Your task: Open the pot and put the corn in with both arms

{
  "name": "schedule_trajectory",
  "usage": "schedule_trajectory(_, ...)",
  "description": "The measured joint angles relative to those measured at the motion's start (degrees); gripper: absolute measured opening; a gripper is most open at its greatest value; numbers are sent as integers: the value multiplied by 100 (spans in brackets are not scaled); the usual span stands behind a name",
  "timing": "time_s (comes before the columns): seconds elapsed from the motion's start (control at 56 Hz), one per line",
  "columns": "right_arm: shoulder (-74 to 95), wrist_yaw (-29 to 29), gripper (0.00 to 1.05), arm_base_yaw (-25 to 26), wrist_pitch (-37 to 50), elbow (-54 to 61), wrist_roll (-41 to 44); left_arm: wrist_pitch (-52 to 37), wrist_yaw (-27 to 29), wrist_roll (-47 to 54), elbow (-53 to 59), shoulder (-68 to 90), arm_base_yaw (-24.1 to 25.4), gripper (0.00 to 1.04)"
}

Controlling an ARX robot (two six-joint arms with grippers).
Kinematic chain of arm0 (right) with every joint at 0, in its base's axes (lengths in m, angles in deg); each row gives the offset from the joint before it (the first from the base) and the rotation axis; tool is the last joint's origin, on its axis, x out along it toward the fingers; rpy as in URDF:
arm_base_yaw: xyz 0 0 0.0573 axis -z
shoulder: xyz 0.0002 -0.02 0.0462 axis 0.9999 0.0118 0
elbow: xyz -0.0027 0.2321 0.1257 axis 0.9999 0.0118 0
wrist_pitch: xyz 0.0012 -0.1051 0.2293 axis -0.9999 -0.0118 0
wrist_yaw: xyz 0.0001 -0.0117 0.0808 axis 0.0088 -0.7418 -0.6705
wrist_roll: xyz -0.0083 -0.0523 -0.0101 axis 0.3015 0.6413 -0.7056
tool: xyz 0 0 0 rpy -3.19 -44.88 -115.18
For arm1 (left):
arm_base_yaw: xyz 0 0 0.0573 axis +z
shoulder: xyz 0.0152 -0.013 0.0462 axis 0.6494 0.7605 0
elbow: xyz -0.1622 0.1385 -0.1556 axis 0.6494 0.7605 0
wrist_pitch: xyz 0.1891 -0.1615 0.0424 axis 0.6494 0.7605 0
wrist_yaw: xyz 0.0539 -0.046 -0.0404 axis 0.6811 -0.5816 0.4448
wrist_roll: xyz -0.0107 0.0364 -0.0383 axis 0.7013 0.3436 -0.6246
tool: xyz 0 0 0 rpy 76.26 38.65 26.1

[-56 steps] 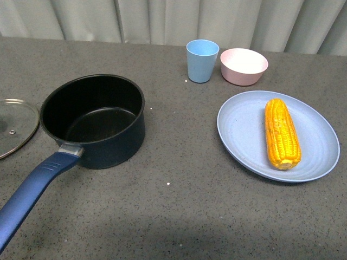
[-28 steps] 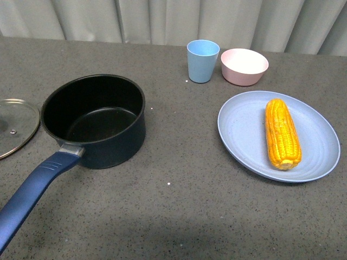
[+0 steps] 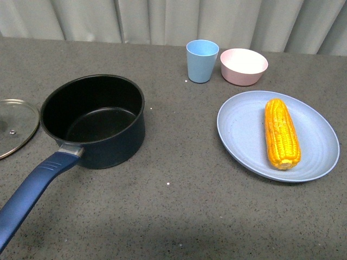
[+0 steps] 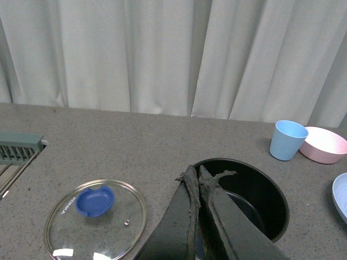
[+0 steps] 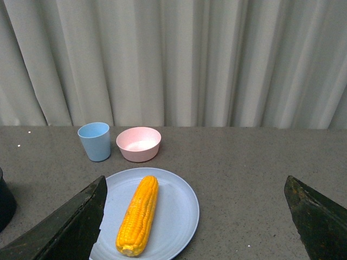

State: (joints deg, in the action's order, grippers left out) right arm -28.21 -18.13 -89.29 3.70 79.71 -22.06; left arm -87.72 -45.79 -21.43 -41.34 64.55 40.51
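The dark navy pot (image 3: 93, 120) stands open on the left of the table, its blue handle (image 3: 33, 190) pointing to the near left. Its glass lid (image 3: 13, 125) with the blue knob (image 4: 94, 201) lies flat on the table left of it. The corn (image 3: 281, 133) lies on a blue plate (image 3: 242, 135) at the right. Neither arm shows in the front view. My left gripper (image 4: 197, 174) is shut and empty, set back from the pot, on its near side. My right gripper (image 5: 195, 208) is wide open and empty, set back from the plate, with the corn (image 5: 139, 213) ahead, near one finger.
A light blue cup (image 3: 201, 60) and a small pink bowl (image 3: 243, 66) stand at the back of the table, in front of a grey curtain. A green rack (image 4: 19, 147) shows at the table's far left in the left wrist view.
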Motion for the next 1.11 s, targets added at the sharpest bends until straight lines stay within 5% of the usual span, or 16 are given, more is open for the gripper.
schedule_trajectory(1.107,2,0,96,0,0,0,0,2809,0,2,0,-2809,0,4)
